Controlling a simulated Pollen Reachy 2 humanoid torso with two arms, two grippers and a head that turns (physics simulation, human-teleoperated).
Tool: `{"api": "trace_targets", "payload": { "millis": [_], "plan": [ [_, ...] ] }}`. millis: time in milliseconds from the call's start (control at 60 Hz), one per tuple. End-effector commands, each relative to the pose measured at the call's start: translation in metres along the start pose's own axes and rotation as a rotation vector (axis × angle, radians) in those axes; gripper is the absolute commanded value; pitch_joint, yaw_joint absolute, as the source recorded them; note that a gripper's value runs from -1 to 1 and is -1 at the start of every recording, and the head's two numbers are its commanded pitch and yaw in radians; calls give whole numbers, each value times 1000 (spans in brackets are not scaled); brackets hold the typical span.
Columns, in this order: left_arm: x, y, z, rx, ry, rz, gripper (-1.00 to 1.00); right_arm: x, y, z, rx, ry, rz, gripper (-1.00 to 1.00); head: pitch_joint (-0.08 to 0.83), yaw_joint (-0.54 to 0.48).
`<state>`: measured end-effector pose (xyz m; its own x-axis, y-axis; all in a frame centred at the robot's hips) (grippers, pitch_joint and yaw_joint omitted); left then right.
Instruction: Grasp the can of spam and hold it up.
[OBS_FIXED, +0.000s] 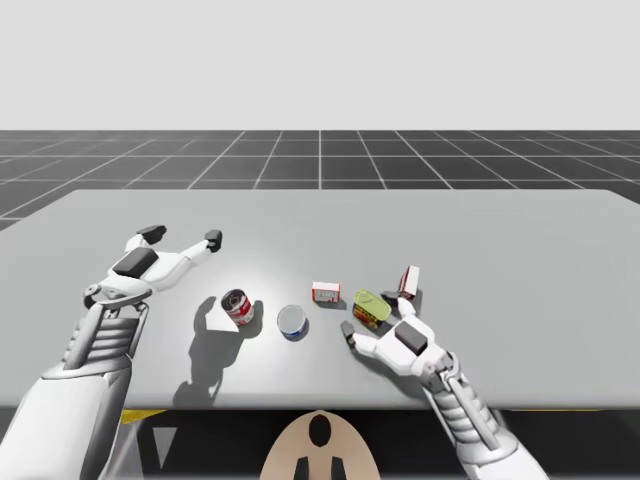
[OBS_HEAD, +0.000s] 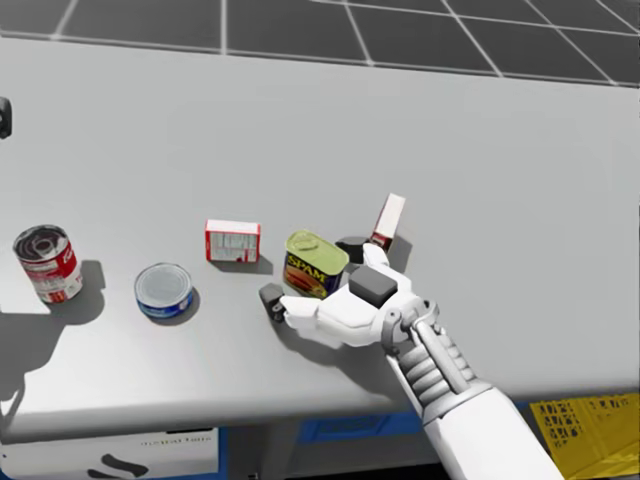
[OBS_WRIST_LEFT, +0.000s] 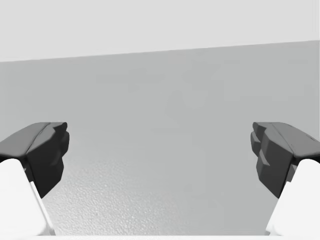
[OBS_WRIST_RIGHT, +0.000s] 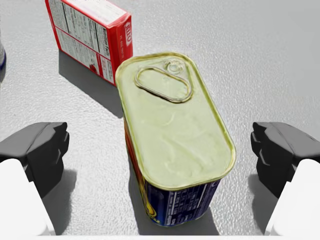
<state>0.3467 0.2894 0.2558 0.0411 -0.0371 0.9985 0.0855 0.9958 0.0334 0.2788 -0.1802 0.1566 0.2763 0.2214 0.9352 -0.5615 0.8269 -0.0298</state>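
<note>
Right jaws spread wide, straddling the spam can (OBS_WRIST_RIGHT: 175, 145) as it sits on the counter (OBS_FIXED: 520, 260), and no grip yet! Squeeze and lift to come. Left jaws released, idle.

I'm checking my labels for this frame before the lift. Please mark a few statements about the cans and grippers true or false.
1. The oblong can stands inside the open right gripper, untouched. True.
2. The left gripper holds a can. False: it is open over bare table.
3. The oblong can is lifted off the table. False: it stands on it.
4. A red box lies just beyond the oblong can. True.
</note>
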Motion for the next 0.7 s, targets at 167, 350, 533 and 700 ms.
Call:
{"api": "trace_targets", "payload": {
  "millis": [167,350,533,700],
  "plan": [
    [0,0,0,1,0,-4,-1000,-3,-7,-5,41,42,-69,1000,648,-214],
    [-1,-1,-1,2,2,-6,-1000,-4,-9,-5,50,48,-72,1000,529,-212],
    [-2,0,-1,8,3,-7,-1000,-4,-9,-5,49,43,-80,1000,366,-202],
    [-2,1,-1,13,6,2,-1000,5,-7,0,48,23,-82,1000,335,-205]
  ]
}}
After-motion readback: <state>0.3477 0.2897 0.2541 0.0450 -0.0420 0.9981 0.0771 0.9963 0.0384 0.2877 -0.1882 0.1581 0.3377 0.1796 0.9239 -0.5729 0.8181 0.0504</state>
